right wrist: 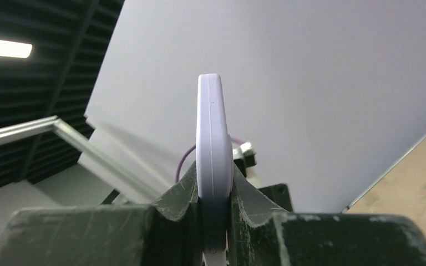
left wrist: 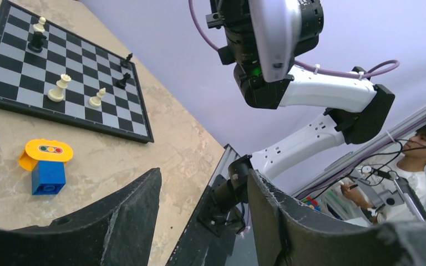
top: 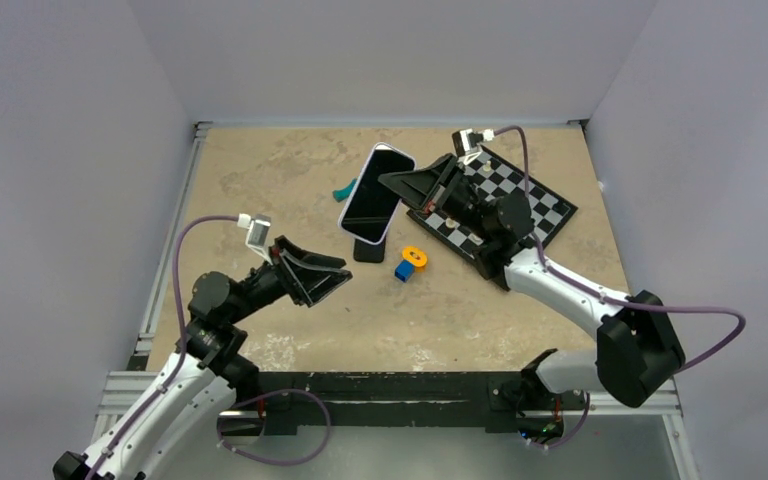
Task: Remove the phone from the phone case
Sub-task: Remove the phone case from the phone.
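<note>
The phone [top: 372,196] has a black screen and sits in a pale lavender case. It hangs tilted above the middle of the table, held by one long edge. My right gripper [top: 400,186] is shut on that edge. In the right wrist view the cased phone [right wrist: 213,127] stands edge-on between my fingers, with the right gripper [right wrist: 215,188] clamped on both faces. My left gripper [top: 343,278] is open and empty, above the table to the near left of the phone. In the left wrist view the left gripper [left wrist: 204,177] shows wide-apart jaws with nothing between them.
A chessboard [top: 545,210] with a few pieces lies at the back right, but at the upper left in the left wrist view [left wrist: 11,88]. A blue block with an orange top [top: 410,262] stands near the centre. A small black object [top: 368,251] lies under the phone. A teal piece [top: 343,190] lies left of the phone.
</note>
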### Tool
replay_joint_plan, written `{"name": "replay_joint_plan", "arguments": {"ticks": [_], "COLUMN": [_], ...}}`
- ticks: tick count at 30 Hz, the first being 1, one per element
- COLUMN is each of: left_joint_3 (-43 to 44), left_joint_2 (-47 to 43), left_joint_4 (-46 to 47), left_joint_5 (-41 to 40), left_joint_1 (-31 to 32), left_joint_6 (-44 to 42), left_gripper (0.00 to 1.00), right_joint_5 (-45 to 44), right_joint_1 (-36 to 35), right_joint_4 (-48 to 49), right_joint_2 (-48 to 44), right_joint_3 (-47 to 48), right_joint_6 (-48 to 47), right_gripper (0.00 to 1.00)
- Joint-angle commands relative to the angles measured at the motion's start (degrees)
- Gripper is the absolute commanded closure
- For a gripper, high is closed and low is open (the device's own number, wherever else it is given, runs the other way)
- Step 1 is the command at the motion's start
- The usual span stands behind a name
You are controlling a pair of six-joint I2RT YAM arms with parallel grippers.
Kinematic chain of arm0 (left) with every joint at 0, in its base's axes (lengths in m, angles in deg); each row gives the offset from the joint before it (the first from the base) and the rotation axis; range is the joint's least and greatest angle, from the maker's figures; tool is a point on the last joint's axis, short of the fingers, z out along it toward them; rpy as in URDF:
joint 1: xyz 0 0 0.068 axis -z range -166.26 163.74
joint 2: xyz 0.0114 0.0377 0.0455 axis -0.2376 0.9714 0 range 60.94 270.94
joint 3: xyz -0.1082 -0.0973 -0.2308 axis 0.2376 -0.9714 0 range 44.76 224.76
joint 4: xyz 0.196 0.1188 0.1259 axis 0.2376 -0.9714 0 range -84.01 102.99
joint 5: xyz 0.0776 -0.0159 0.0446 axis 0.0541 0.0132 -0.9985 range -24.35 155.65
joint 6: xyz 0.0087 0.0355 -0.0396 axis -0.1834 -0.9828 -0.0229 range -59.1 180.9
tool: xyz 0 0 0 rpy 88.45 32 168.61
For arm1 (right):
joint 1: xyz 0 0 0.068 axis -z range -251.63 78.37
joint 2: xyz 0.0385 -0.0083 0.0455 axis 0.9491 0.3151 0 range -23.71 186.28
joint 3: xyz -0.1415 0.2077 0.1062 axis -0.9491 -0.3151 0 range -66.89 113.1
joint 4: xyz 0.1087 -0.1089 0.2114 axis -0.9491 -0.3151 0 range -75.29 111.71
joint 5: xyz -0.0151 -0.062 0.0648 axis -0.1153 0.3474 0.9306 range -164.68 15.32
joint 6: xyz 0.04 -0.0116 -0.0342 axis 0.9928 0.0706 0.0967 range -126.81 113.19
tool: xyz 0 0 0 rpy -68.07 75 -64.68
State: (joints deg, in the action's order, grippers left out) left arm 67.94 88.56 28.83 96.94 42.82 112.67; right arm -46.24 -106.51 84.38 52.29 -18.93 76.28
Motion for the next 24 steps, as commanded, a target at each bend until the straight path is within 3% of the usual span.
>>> {"name": "replay_joint_plan", "arguments": {"ticks": [1,7,17,24], "left_joint_3": [-2.2,-3.0,-3.1,-3.7], "left_joint_2": [0.1,5.0,10.4,12.2], "left_joint_4": [11.7,22.2,27.1,30.6], "left_joint_5": [-4.3,-5.6,-6.9,-7.7], "left_joint_1": [0.4,0.3,0.4,0.3], "left_joint_6": [3.6,4.3,6.3,8.1], "left_gripper": [0.38,0.37,0.58,0.62], "right_joint_5": [-11.9,-13.9,-14.4,-14.6], "right_joint_1": [-1.6,-4.3,-6.1,-6.1], "right_joint_4": [-3.8,-0.5,1.4,1.5], "right_joint_2": [-0.1,4.8,6.6,6.0], "right_joint_3": [3.5,4.5,3.9,3.4], "right_joint_6": [-6.9,-5.9,-5.3,-4.9], "right_gripper": [1.00,1.00,1.00,1.00]}}
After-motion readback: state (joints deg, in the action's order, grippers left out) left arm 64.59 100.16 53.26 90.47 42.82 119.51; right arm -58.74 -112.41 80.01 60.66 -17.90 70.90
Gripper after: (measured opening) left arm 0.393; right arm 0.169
